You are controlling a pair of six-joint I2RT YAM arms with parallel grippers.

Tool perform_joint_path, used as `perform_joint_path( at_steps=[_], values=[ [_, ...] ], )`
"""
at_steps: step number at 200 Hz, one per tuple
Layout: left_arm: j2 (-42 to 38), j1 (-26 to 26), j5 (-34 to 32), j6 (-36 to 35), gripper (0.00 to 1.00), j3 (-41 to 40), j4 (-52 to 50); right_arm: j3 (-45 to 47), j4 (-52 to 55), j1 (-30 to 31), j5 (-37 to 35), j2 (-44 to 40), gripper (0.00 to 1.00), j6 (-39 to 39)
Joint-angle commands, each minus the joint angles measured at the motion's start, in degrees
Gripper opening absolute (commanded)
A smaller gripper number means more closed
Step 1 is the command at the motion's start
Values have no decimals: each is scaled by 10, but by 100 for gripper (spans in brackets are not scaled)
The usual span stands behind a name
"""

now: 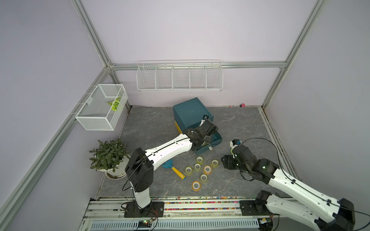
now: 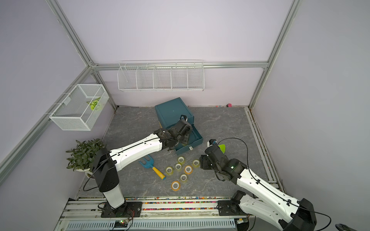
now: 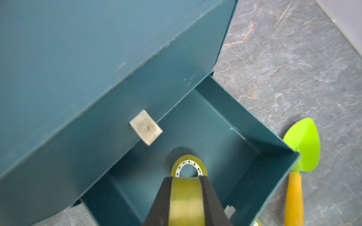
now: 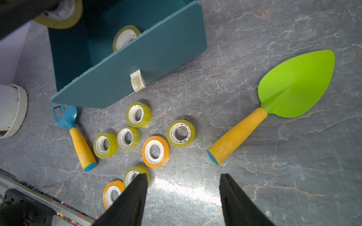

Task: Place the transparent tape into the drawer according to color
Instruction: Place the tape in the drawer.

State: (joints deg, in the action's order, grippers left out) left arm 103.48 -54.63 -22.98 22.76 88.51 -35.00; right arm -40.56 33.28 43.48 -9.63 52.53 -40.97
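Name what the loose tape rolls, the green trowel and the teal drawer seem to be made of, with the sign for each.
Tape rolls: glossy see-through film, tinted yellow-green or orange, wound on white plastic-looking cores. Trowel: smooth, evenly coloured blade, likely plastic; matte yellow handle, wood or plastic. Drawer: thin, flat, matte teal walls, plastic or painted sheet; unclear which.

A robot lab cell, that was: aluminium frame (image 1: 91,34), bare lilac wall panels (image 1: 190,30), mounting rail (image 1: 200,207) up front (potted plant (image 1: 109,154) staged).
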Motion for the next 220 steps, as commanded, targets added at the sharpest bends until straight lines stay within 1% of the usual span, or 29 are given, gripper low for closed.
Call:
perform_joint_path(
  at_steps=[1,25,56,83,100,117,133,163,183,220],
  values=[
    [11,0,0,-7,33,21,-10,12,8,2,-10,-14,64,-5],
    [5,1,7,-7,49,23,-9,13,10,2,-10,-19,65,-5],
    [-27,0,14,-1,58,23,-17,11,16,2,-7,-21,65,-6],
    [-76,0,41,9,68,20,-37,14,17,2,0,-21,65,-7],
    [-121,-5,59,12,75,-1,-36,17,15,2,7,-21,65,-4],
    [-180,-7,94,12,84,-47,-17,21,10,3,20,-19,65,6],
    [-242,-7,122,18,90,-109,11,27,2,3,39,-14,64,15],
    [-346,-7,134,50,99,-217,24,39,-11,9,78,12,64,25],
    [-402,-7,132,78,100,-278,15,43,-17,35,77,44,63,32],
    [-495,-7,101,123,100,-369,-4,25,-34,118,56,144,63,38]
  ],
)
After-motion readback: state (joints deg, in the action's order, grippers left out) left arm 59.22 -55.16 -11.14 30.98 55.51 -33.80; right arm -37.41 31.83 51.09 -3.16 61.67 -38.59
